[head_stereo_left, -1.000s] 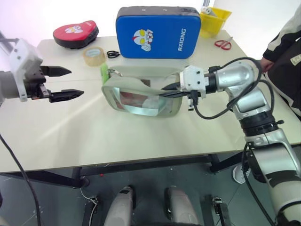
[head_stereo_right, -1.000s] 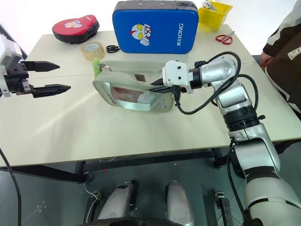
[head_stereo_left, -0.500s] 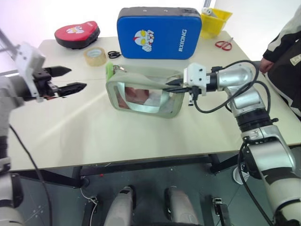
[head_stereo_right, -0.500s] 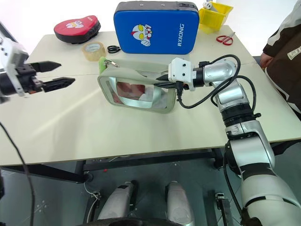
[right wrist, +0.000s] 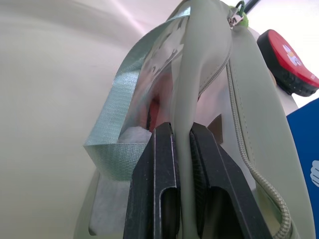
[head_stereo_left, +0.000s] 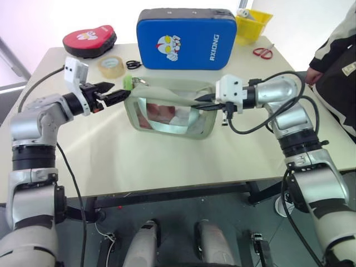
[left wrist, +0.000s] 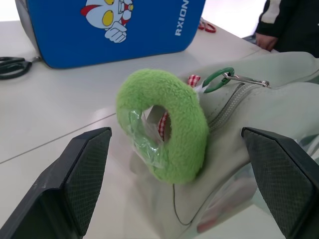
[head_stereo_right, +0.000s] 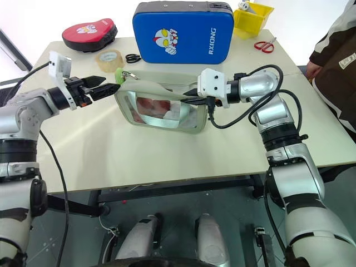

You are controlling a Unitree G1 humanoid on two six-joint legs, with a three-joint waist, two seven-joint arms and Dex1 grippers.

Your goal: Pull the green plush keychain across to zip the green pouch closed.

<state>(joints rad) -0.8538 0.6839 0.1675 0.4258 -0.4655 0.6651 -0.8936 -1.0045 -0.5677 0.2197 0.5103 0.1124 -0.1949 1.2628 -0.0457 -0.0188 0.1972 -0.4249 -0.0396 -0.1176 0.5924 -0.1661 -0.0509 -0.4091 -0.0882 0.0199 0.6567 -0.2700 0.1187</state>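
Note:
The green pouch (head_stereo_left: 167,111) stands on the table with its clear window toward me, showing reddish and white contents. The green plush keychain (left wrist: 164,134) hangs at the pouch's left top corner (head_stereo_left: 128,83), clipped to the zipper pull. My left gripper (head_stereo_left: 113,92) is open and points at the keychain from the left; in the left wrist view its fingers (left wrist: 84,169) stand wide on either side of the ring without touching it. My right gripper (right wrist: 182,144) is shut on the pouch's top edge at its right end (head_stereo_left: 203,103).
A blue cartoon-faced pad (head_stereo_left: 186,38) stands right behind the pouch. A red pad (head_stereo_left: 89,39), a tape roll (head_stereo_left: 111,65) and black scissors (head_stereo_left: 133,64) lie at the back left. A yellow bin (head_stereo_left: 254,22) and red scissors (head_stereo_left: 263,52) are back right. A person (head_stereo_left: 339,55) stands at the right edge.
My left gripper has swung in from the far left toward the pouch's left corner and rolled, now close to the keychain. The right gripper keeps its hold on the pouch.

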